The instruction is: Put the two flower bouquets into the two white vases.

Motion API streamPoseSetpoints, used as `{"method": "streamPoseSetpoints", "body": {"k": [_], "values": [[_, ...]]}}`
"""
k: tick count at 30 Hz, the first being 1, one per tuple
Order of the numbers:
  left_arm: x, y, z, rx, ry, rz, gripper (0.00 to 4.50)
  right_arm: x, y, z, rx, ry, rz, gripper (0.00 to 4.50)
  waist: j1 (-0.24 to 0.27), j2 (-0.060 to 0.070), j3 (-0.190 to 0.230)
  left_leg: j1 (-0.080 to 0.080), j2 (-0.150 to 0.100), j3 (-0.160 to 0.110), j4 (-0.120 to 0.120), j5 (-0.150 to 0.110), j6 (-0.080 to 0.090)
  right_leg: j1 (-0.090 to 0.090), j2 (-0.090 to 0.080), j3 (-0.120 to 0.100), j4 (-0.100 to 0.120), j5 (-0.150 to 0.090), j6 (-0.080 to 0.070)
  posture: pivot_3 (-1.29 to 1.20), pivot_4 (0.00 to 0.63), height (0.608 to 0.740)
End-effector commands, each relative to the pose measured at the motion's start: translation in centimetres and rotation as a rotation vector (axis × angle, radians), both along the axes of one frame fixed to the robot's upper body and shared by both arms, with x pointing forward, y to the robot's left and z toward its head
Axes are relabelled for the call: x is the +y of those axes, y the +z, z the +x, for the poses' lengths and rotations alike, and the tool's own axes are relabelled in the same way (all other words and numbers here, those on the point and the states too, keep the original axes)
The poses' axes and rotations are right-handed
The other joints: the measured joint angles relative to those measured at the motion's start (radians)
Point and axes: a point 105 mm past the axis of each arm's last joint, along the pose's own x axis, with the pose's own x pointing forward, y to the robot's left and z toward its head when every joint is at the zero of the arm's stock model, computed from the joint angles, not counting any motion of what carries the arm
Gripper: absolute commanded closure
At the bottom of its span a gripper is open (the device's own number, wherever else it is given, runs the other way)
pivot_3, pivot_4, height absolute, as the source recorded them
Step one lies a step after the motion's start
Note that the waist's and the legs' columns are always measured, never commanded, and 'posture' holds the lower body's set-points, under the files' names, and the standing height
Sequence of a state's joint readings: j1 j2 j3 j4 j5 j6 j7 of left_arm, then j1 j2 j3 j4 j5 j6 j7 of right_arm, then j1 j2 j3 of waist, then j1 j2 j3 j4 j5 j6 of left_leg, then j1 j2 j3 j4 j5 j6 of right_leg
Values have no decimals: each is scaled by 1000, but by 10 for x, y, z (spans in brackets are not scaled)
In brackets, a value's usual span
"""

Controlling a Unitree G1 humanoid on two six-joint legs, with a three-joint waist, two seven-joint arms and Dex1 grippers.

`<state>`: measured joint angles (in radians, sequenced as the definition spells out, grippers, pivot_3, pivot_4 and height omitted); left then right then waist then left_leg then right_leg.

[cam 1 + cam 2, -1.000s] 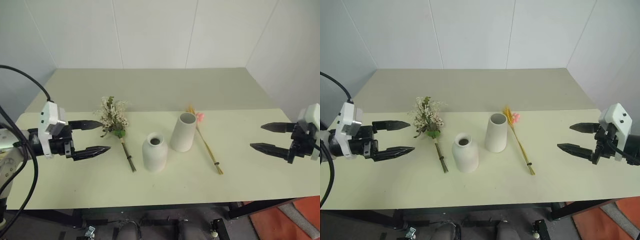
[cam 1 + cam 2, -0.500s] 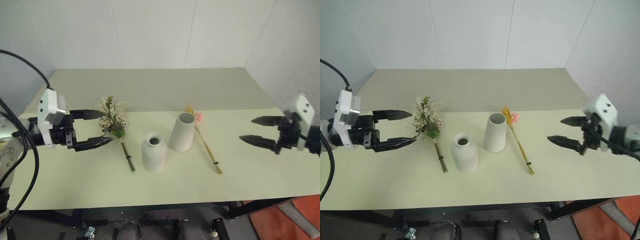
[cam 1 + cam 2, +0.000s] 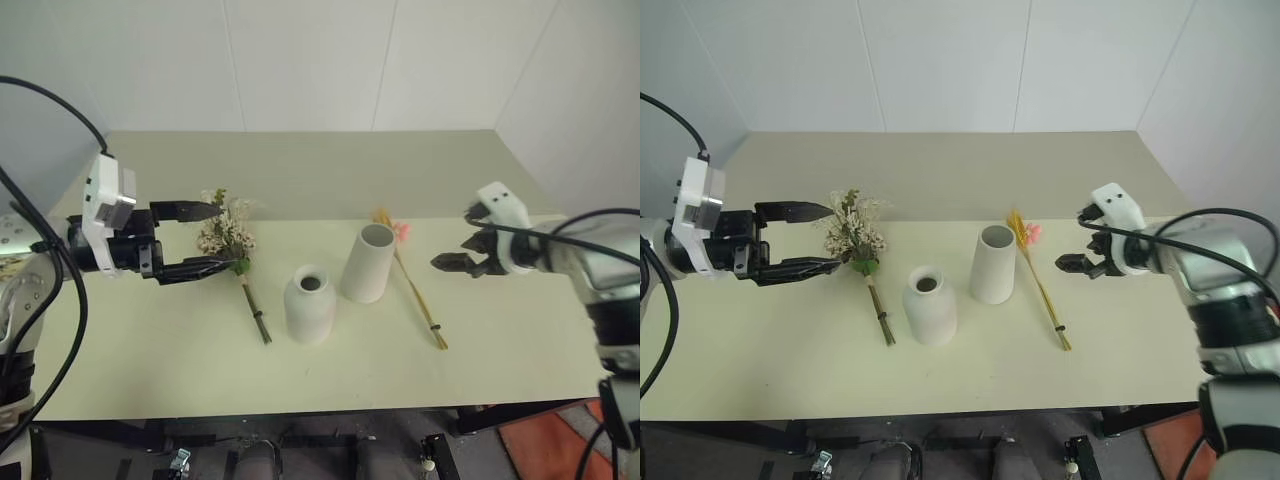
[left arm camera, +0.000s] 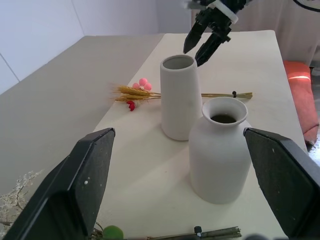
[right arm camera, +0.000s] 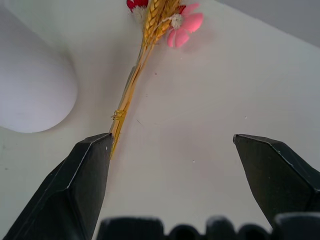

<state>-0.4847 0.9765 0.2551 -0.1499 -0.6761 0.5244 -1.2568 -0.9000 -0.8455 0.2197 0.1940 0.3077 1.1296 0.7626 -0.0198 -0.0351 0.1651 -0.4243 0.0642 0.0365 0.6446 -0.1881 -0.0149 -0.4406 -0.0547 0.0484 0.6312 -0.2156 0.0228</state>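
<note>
The bushy bouquet [image 3: 228, 233] lies left of centre on the table, stems [image 3: 254, 312] toward me. My left gripper [image 3: 225, 237] hovers open at its blossoms; whether it touches them I cannot tell. The short rounded white vase [image 3: 310, 305] and the taller white vase [image 3: 367, 262] stand upright mid-table. Right of them lies the slender bouquet [image 3: 415, 290], pink flower [image 5: 185, 25] at the far end. My right gripper [image 3: 452, 240] is open, tipped down just right of it. In the right wrist view the yellow stems [image 5: 131, 90] run beside one finger [image 5: 90, 185].
The cream table [image 3: 150, 350] reaches to a grey-beige strip before the back wall. Its front edge is close to me. An orange object [image 3: 560, 440] sits on the floor at lower right. A black cable [image 3: 40, 100] loops over my left arm.
My right gripper swung in from the right edge toward the slender bouquet and tipped downward. My left gripper rose slightly and edged toward the bushy bouquet. Both stayed open.
</note>
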Motion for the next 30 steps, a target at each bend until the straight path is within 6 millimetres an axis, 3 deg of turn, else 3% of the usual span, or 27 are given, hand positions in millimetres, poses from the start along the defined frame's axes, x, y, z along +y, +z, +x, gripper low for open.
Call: {"method": "streamPoseSetpoints", "body": {"k": [1, 10, 16, 20, 30], "values": [[-4, 8, -5, -39, -23, -2, 23, 2, 1, 10, 27, -28, -31, 0, 0, 0, 0, 0, 0, 0, 0, 0, 0, 0, 0, 0, 0, 0, 0, 0, 150, 740], [-3, 1, -11, -34, 7, -6, 23, 23, -23, 18, 140, 50, -17, 0, 3, 0, 0, -1, 0, 0, 0, 0, 0, 0, 0, 0, 0, 2, -2, 0, 150, 740], [-3, 1, -11, -41, 30, -21, 23, 23, -50, 26, 170, 39, -99, 0, 0, 0, 0, 1, 0, 0, 0, 0, 0, 0, 1, 0, 1, 1, -2, 0, 150, 740], [-5, -2, -14, -37, 31, -20, 0, 18, -62, 33, 154, 31, -154, 924, -6, 0, 0, 2, 0, 0, 1, 0, 0, 2, 1, 0, 2, 2, -1, 0, 150, 740], [-2, -3, -16, -38, 45, -8, 0, 21, -53, 37, 101, 31, -137, 4342, -17, 0, 0, 4, 1, -1, 1, 0, 0, 3, 1, 0, 2, 1, 2, 0, 150, 740]]}}
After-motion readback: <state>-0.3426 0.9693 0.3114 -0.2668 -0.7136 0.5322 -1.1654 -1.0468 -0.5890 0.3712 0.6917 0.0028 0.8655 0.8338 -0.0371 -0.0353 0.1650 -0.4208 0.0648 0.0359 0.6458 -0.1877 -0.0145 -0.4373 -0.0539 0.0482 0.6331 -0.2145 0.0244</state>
